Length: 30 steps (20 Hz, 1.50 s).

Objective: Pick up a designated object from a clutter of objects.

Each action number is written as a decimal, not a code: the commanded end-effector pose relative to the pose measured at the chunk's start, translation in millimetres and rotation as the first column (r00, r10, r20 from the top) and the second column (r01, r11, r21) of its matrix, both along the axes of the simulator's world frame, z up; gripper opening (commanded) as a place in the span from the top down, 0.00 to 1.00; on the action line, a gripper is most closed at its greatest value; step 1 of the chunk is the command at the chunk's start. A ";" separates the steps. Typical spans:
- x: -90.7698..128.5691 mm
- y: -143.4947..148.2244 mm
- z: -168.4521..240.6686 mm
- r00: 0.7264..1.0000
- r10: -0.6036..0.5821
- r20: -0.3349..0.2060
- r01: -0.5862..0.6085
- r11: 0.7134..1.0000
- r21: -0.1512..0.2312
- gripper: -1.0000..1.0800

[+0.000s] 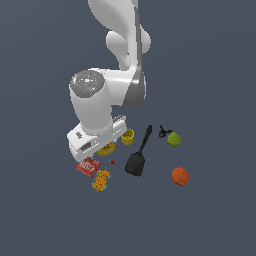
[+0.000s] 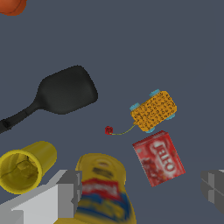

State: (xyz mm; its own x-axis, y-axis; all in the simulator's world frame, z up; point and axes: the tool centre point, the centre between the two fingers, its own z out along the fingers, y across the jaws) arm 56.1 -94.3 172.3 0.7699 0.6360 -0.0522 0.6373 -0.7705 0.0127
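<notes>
1. Overhead, the hand (image 2: 139, 192) hovers released, its fingers (image 2: 70, 192) spread wide and grasping nothing.
2. Between them on the surface (image 1: 210, 220) lies the red box (image 2: 158, 158), flat and untouched, nearer one finger, mustard bottle (image 2: 103, 192) beside it.
3. Its long axis runs diagonally, lettering upward, one short end toward the orange-speckled pull toy.

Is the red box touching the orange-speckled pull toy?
Cannot tell. In the wrist view the red box and pull toy nearly meet at one corner; no clear gap or contact shows.

Dark floor (image 1: 215, 75) with red box (image 1: 88, 166), pull toy, spatula (image 1: 137, 159), orange (image 1: 180, 176).
</notes>
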 end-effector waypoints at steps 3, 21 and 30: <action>4.2 -22.4 -24.3 0.995 0.099 0.000 -0.099 0.995 0.008 0.04; 6.3 -87.2 -100.2 0.921 0.388 0.027 -0.389 0.920 0.040 0.04; 40.7 -104.6 -44.4 0.905 0.411 0.110 -0.409 0.912 -0.043 0.04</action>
State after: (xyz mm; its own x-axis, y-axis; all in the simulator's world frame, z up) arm 96.7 -199.6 124.7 0.4441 0.8960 0.0082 0.8901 -0.4422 0.1102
